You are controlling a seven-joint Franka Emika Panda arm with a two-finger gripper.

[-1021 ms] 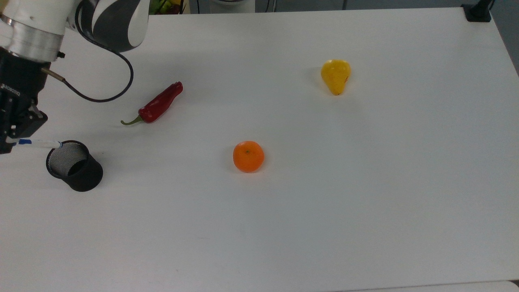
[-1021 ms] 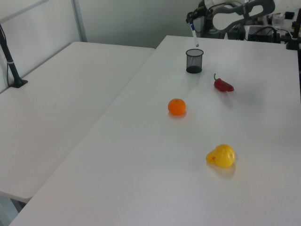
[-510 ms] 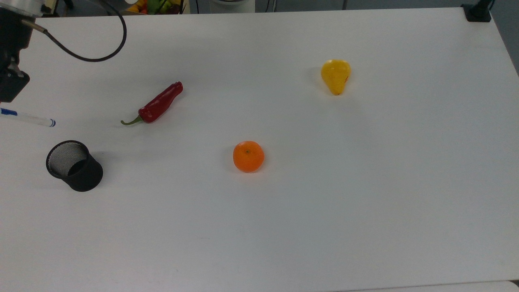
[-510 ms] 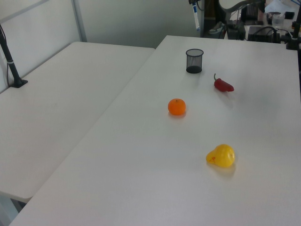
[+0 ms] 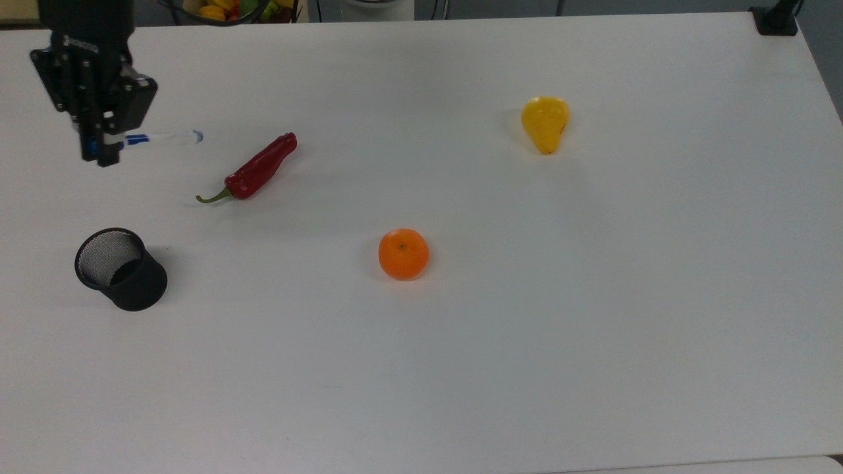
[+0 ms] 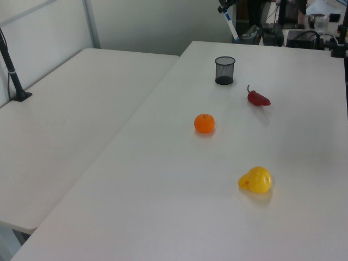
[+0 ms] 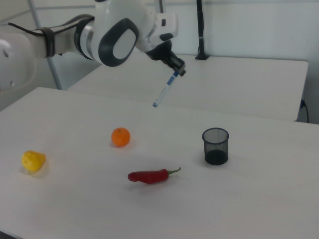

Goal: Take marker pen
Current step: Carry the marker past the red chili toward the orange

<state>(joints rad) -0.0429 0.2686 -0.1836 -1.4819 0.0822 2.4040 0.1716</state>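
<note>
Claw [image 5: 102, 141] gripped the marker pen [image 5: 161, 137], now lifted clear of the mesh cup [image 5: 122, 268] and swung away; take looked essentially done.

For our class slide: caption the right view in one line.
End effector holds the pen aloft above the cup, chilli and orange.

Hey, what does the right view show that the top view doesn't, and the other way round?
The right view alone shows the white robot arm and that the white marker pen with a blue cap hangs tilted, high above the white table.

The top view alone shows a bowl of fruit past the table's far edge.

Both show the black gripper shut on the marker pen, the black mesh cup, red chilli, orange mandarin and yellow pear.
</note>
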